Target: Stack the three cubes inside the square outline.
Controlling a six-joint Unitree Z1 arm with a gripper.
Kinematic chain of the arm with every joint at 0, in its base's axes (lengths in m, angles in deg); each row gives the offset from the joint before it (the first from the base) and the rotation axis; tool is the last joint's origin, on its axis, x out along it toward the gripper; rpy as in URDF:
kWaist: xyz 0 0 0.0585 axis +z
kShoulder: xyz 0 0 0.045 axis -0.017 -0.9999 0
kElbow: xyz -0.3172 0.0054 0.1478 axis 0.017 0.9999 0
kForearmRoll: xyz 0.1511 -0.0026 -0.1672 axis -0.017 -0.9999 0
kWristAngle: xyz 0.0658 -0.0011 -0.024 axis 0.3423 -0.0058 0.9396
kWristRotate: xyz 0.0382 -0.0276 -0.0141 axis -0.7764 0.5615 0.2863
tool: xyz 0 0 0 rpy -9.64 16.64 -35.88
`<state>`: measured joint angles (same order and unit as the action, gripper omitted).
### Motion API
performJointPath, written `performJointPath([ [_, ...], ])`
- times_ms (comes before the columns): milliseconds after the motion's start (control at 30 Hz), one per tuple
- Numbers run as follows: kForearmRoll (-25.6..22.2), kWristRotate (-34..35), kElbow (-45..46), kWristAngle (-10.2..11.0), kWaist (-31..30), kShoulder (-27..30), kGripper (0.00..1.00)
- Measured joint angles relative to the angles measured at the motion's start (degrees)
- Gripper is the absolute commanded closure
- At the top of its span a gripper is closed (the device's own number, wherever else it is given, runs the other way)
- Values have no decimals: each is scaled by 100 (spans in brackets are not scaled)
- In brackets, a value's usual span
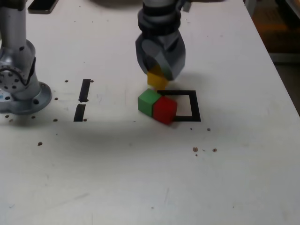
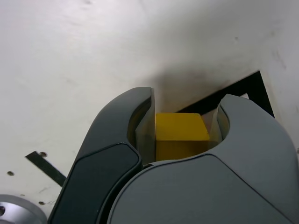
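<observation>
The arm's hand is clamped on the yellow cube, its jaws pressed against two opposite sides, and holds it just above the white tabletop at the far-left corner of the square outline as the exterior view shows it. The green cube and the red cube sit touching each other on the tabletop, the red one overlapping the outline's near-left corner.

Yellow cube, green cube, red cube — black-taped square outline, white inside — on a white table.
</observation>
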<state>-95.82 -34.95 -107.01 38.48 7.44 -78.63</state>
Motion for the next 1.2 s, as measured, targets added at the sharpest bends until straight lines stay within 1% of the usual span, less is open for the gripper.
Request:
performJointPath([
  [100, -26, 0, 109, -32, 307, 91, 83],
  [200, 12, 0, 268, -207, 641, 92, 83],
  [433, 192, 0, 468, -453, 1043, 84, 82],
  [567, 353, 0, 583, -454, 1272, 66, 79],
  [633, 377, 0, 614, -412, 1375, 66, 73],
  [700, 386, 0, 634, -354, 1499, 66, 59],
  [833, 385, 0, 723, -289, 1626, 66, 28],
  [900, 385, 0, 765, -292, 1631, 66, 17],
  [967, 385, -1, 806, -308, 1633, 66, 11],
  [1033, 388, -7, 827, -319, 1636, 67, 7],
  [1200, 396, -18, 866, -320, 1634, 157, 4],
])
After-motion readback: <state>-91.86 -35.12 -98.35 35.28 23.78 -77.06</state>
